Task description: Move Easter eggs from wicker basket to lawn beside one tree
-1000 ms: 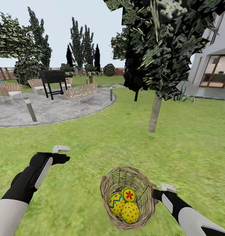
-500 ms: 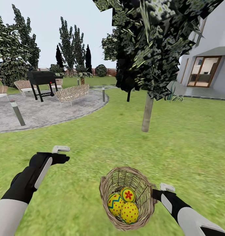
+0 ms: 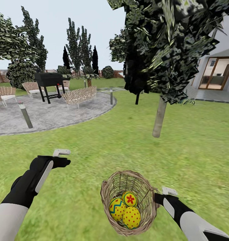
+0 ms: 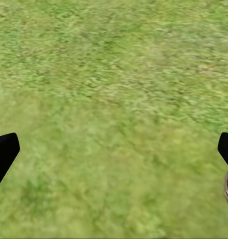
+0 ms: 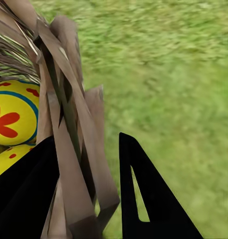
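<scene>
The wicker basket hangs tilted low in the head view, above the lawn. My right gripper is shut on its right rim. Three yellow Easter eggs lie inside: one with blue zigzags, one with a red flower, one with red dots. In the right wrist view the gripper pinches the woven wall, with the flower egg beside it. My left gripper is open over bare grass, its fingers wide apart in the left wrist view. The tree's pale trunk stands ahead, slightly right.
A grey paved patio lies ahead to the left, with a black grill, wicker chairs and short bollard lights. The white house stands at far right. Grass stretches between me and the trunk.
The whole view swung right, then back left, so the camera moved. Both arms and the basket with its eggs keep their place in the picture.
</scene>
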### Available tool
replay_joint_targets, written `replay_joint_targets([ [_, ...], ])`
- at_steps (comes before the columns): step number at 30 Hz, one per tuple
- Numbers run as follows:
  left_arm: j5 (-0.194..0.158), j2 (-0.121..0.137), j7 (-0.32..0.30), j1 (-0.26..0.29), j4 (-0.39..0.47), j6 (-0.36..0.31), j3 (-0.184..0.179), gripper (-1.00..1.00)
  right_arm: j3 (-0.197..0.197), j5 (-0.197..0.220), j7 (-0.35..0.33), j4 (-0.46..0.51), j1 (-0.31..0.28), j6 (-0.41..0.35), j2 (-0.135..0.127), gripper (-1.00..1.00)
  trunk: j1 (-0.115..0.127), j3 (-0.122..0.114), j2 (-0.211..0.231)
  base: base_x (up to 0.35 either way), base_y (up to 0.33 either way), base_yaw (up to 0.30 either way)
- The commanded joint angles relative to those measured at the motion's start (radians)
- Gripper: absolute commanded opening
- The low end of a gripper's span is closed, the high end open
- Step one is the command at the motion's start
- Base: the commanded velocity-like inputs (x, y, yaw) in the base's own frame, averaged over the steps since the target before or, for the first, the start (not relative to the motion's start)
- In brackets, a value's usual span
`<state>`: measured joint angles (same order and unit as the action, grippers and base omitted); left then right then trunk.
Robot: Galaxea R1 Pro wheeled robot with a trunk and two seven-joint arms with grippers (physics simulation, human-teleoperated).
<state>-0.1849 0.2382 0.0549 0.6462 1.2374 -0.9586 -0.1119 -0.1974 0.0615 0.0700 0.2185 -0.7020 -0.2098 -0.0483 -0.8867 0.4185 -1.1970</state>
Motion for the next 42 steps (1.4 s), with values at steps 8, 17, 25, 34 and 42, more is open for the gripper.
replay_joint_targets([
  [8,-0.008,0.001,0.005,0.001,0.001,-0.003,-0.002,1.00,-0.001,0.011,0.002,0.001,-0.001,-0.005,0.003,-1.00,0.000,0.001,-0.001,0.214,0.244,0.001],
  [17,-0.007,0.001,0.006,0.001,0.001,-0.003,-0.002,1.00,0.003,0.011,0.002,0.001,-0.001,-0.005,0.005,-1.00,0.000,0.001,-0.001,0.204,0.259,0.158],
  [25,-0.007,0.001,0.008,0.001,-0.002,-0.003,-0.006,1.00,0.002,0.011,0.002,0.001,-0.001,-0.005,0.005,-1.00,0.000,0.001,-0.001,0.219,0.252,0.194],
  [34,-0.007,0.001,0.003,0.001,-0.005,-0.003,-0.002,1.00,0.003,0.011,0.002,0.001,-0.001,-0.005,0.005,-1.00,0.000,0.001,-0.001,0.230,0.243,0.003],
  [42,-0.006,0.001,0.004,0.001,-0.006,-0.003,-0.003,1.00,0.003,0.011,0.002,0.001,-0.001,-0.005,0.005,-1.00,0.000,0.001,-0.001,0.231,0.237,0.000],
])
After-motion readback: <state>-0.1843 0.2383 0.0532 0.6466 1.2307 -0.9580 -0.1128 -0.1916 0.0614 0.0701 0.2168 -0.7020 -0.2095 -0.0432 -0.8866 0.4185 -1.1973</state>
